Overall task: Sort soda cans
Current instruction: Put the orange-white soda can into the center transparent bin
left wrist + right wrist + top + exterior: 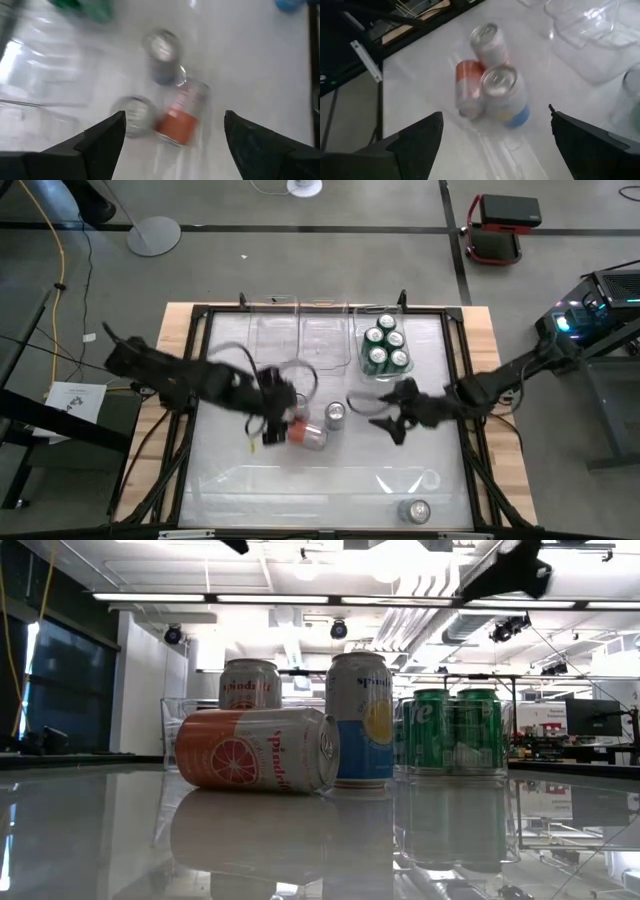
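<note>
Three cans stand close together mid-table: an orange-and-white can lies on its side, a blue-and-yellow can stands upright beside it, and a third can stands upright behind it. Several green cans stand in a clear bin at the far side. One silver-topped can stands alone near the near edge. My left gripper hovers open just left of the cluster. My right gripper hovers open just right of it.
Clear plastic bins line the far side of the table, next to the bin of green cans. A dark frame runs around the white work surface. Bare surface lies along the near side, between the cluster and the lone can.
</note>
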You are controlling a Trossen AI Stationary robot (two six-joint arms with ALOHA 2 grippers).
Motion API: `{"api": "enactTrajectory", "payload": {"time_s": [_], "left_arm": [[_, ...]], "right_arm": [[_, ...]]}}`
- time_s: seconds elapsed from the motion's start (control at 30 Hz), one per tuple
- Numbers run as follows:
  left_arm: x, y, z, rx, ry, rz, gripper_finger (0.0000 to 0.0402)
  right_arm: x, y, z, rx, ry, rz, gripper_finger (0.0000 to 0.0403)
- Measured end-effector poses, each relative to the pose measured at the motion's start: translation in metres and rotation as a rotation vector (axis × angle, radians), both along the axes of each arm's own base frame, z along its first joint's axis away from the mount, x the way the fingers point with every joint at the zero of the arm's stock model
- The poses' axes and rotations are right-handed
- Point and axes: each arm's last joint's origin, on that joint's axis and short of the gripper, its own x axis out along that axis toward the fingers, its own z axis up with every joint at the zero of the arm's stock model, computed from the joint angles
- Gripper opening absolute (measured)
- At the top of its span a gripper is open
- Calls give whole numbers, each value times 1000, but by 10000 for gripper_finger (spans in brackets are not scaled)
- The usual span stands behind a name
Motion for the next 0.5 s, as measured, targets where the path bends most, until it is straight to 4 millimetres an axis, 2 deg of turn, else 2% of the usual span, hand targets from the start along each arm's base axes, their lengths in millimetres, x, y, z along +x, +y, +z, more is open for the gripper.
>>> {"api": "enactTrajectory", "payload": {"time_s": [0.13,0.23,0.37,0.5], "left_arm": [[9,-34,-24,5,65,-70,312],[23,-52,-43,39,77,-133,312],[47,-58,-71,25,101,-130,312],[73,-55,-100,-43,145,-209,312]], "right_arm": [[-12,21,-1,40,-19,5,358],[-18,29,-1,12,-35,12,358],[-20,30,-1,-8,-64,-56,358],[-20,31,-1,-7,-57,-40,358]]}}
